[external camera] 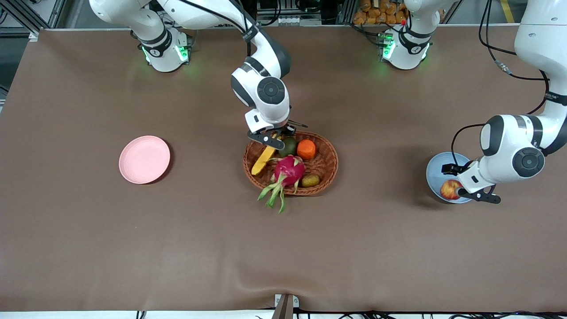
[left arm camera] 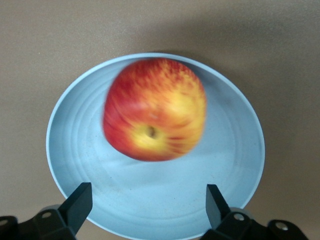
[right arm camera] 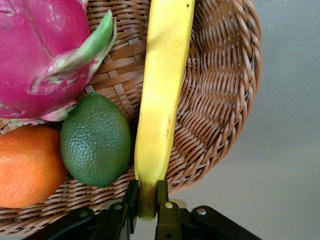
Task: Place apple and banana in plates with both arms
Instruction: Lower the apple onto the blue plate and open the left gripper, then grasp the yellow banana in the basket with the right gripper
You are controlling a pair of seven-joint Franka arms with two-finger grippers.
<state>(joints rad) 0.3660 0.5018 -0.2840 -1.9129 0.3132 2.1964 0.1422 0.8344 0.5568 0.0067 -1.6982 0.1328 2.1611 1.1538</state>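
Note:
The red and yellow apple [external camera: 451, 189] lies in the light blue plate [external camera: 436, 170] at the left arm's end of the table; it also shows in the left wrist view [left arm camera: 155, 110] on the plate [left arm camera: 235, 150]. My left gripper [left arm camera: 148, 202] is open and empty just above the plate's rim, apart from the apple. My right gripper [right arm camera: 146, 200] is shut on the stem end of the yellow banana [right arm camera: 162, 95], which lies across the wicker basket [external camera: 325, 166]; the banana [external camera: 264, 159] rests on the basket's rim. The pale pink plate [external camera: 144, 159] is empty, toward the right arm's end.
The basket also holds a magenta dragon fruit [external camera: 288, 172], an orange fruit [external camera: 306, 149], a dark green fruit [external camera: 289, 146] and a small brownish fruit [external camera: 310, 180]. In the right wrist view the green fruit [right arm camera: 95, 140] lies right beside the banana.

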